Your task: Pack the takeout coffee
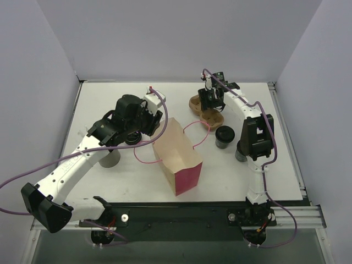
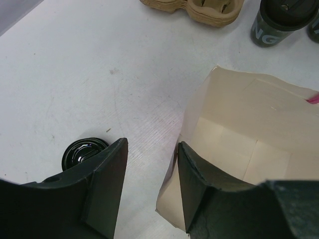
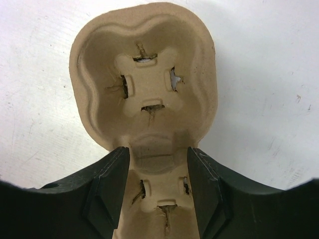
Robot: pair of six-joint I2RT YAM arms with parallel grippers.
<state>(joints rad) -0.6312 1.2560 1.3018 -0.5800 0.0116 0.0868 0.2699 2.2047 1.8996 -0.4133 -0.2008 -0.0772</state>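
Observation:
A loose glossy black lid lies on the table, just left of my left fingers, and it sits under the left wrist (image 1: 132,141) in the top view. My left gripper (image 2: 152,143) (image 1: 137,131) hangs open and empty over the table between that lid and the open paper bag (image 2: 239,134) (image 1: 176,154). Its right finger overlaps the bag's near rim. My right gripper (image 3: 158,149) (image 1: 210,102) is open above the brown pulp cup carrier (image 3: 144,59) (image 1: 212,116), one finger on each side of its narrow middle.
A dark-topped cup (image 1: 224,136) (image 2: 276,25) stands right of the bag, beside the carrier (image 2: 194,7). Another cup (image 1: 240,153) is partly hidden by the right arm. A pale grey cup (image 1: 111,158) stands under the left arm. Pink bag handles loop out on the table.

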